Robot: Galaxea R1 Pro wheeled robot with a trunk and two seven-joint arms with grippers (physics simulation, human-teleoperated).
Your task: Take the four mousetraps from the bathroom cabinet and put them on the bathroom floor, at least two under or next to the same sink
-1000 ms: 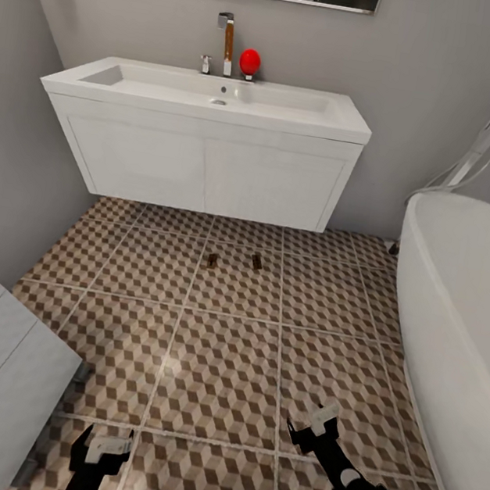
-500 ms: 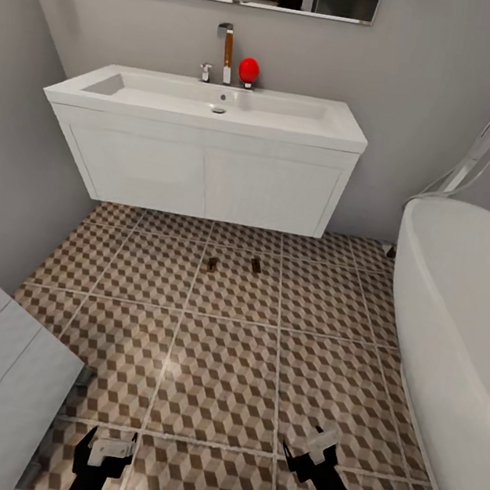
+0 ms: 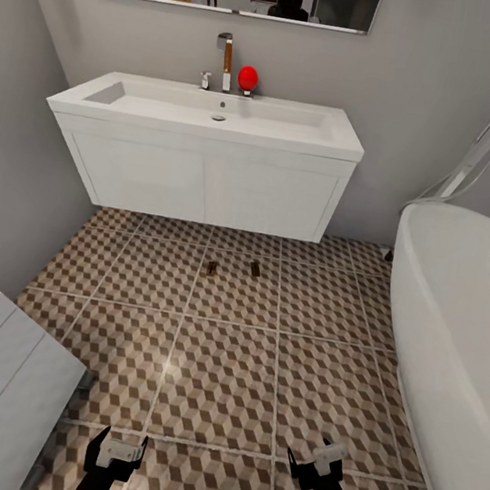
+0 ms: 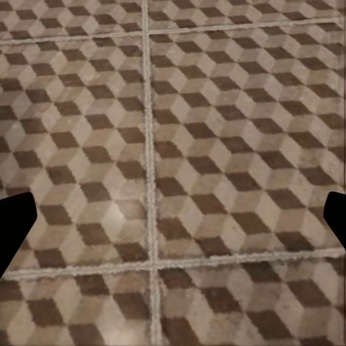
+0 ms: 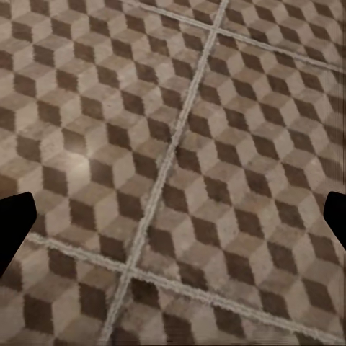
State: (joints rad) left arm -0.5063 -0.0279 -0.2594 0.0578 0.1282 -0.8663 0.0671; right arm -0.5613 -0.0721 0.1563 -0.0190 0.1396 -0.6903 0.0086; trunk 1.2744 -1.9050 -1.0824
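From the head view we see two mousetraps point(image 3: 211, 269) point(image 3: 255, 269) lying flat on the bathroom floor point(image 3: 218, 367), just in front of the sink cabinet's point(image 3: 208, 180) lower front edge, side by side and slightly apart. We judge them light, stiff and thin, with springy wire; a pinch across the short sides of the plate should hold, clear of the wire. Both lie well ahead of our left gripper point(image 3: 117, 450) and right gripper point(image 3: 319, 461), which hang low over the tiles, jaws spread and carrying nothing.

In the left wrist view we see bare tiles point(image 4: 216, 144) between dark fingertips point(image 4: 14, 231) set wide.

In the right wrist view the fingertips point(image 5: 14, 223) again stand wide over bare tile.
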